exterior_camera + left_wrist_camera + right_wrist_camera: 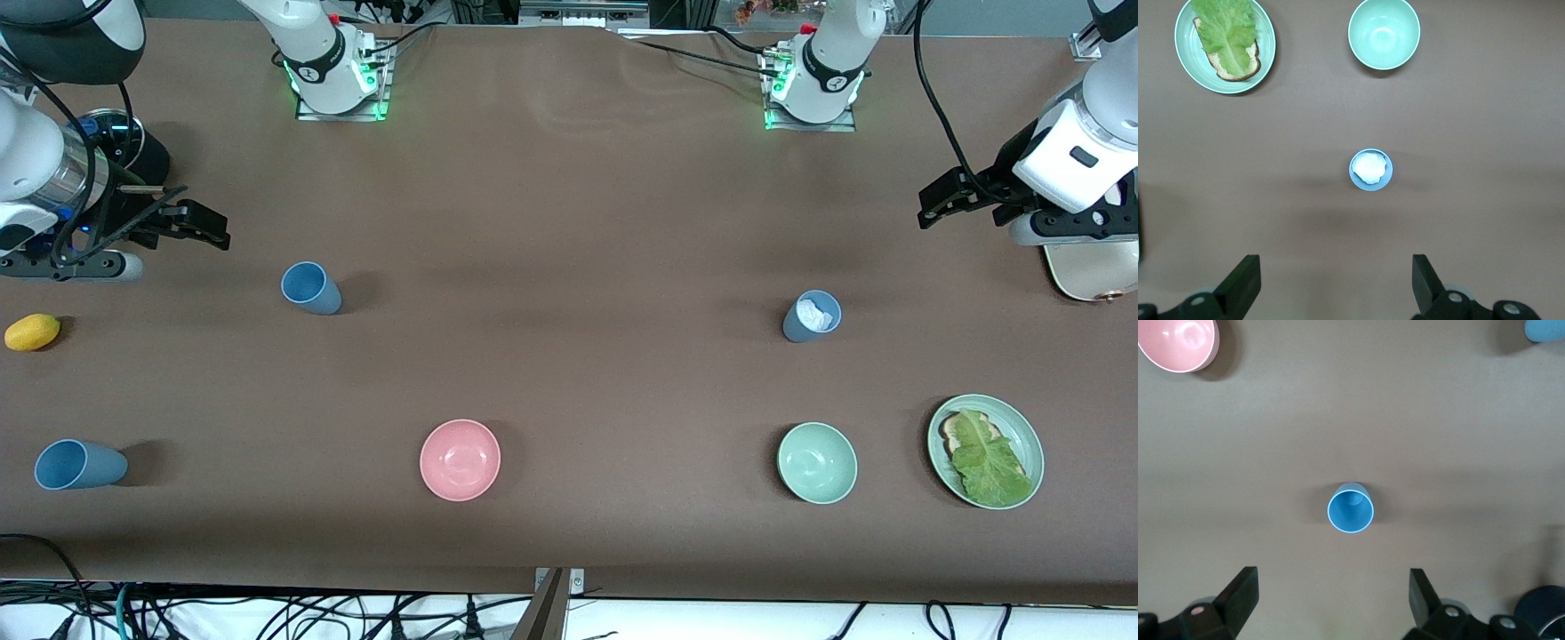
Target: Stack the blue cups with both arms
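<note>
- The right gripper (191, 227) is hanging with fingers spread and nothing between them, over bare cloth at about ten o'clock on the table as the front camera shows it.
- A yellow lemon-like fruit (32, 332) is lying at nine o'clock.
- One blue cup (78, 464) is sitting at eight o'clock, well apart from the rest.
- A second blue cup (311, 287) is standing upright and empty at ten o'clock, centred in the right wrist view.
- The pink bowl (460, 460) is sitting at six o'clock.
- The greyer blue cup (812, 316) is standing at three o'clock with something white and crumpled inside.
- The pale green bowl (817, 462) and a green plate (1031, 444) of toast and lettuce are sitting at four o'clock.
- The left gripper (965, 200) is hanging over the two o'clock edge, fingers spread and holding nothing.
- Judging by this, stacking is not yet starting: each arm is lining up on its nearest cup, and the next move calls for descending to straddle a rim.
</note>
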{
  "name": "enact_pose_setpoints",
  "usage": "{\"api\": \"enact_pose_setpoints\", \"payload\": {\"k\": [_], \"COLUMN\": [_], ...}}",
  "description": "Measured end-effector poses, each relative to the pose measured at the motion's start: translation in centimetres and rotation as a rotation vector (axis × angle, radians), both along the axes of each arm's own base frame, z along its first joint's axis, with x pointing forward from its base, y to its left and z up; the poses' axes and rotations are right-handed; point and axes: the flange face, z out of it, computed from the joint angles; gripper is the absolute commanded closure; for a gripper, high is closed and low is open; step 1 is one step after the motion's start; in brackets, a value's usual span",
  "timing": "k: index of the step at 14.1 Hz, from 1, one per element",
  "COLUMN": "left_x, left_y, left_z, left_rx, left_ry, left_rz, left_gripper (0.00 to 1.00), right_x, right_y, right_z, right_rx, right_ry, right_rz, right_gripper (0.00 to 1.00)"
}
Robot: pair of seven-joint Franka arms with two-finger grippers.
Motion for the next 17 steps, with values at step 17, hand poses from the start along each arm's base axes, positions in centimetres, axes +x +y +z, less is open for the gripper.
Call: {"api": "enact_pose_setpoints", "payload": {"k": [17], "left_x": [2.5], "left_y": [0.0], "left_z": [-7.5], "left_rx": [-0.006], "left_ry": [0.160], "left_rz": [-0.015], "left_gripper": [0.00], "right_x": [0.2], "right_y": [-0.2], "right_z": [0.0], "right_rx": [-0.022], "right_ry": [-0.013], "right_rz": [0.004], "right_gripper": [0.00]}}
